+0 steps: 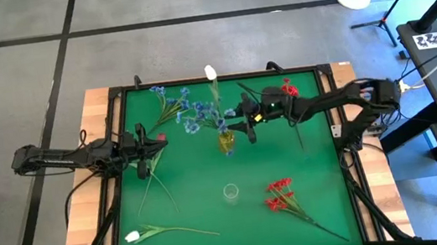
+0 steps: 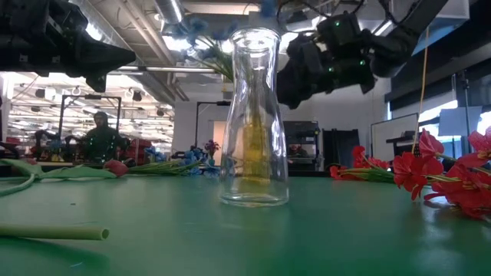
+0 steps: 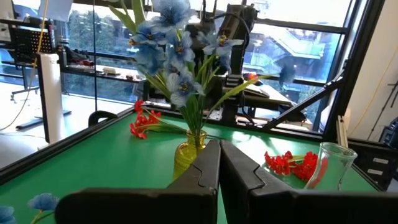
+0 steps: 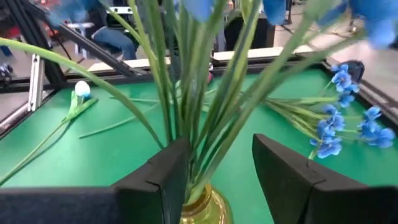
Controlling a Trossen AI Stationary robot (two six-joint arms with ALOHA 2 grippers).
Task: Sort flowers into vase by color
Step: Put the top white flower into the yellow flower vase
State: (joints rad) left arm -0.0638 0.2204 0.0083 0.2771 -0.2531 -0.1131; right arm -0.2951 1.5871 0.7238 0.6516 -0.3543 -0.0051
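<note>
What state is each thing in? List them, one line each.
Yellow vase: upright, holding blue flowers.
Clear vase: upright, empty.
Loose blue spray: lying on the mat.
Red spray: lying on the mat.
White bud: lying near the front-left corner.
Right gripper: open, fingers either side of the stems above the yellow vase.
Left gripper: shut, empty.

Glossy clear glass vase (image 2: 254, 115), yellow glass vase (image 3: 185, 154), matt green table (image 1: 185, 186), wooden edge (image 1: 85, 199).
</note>
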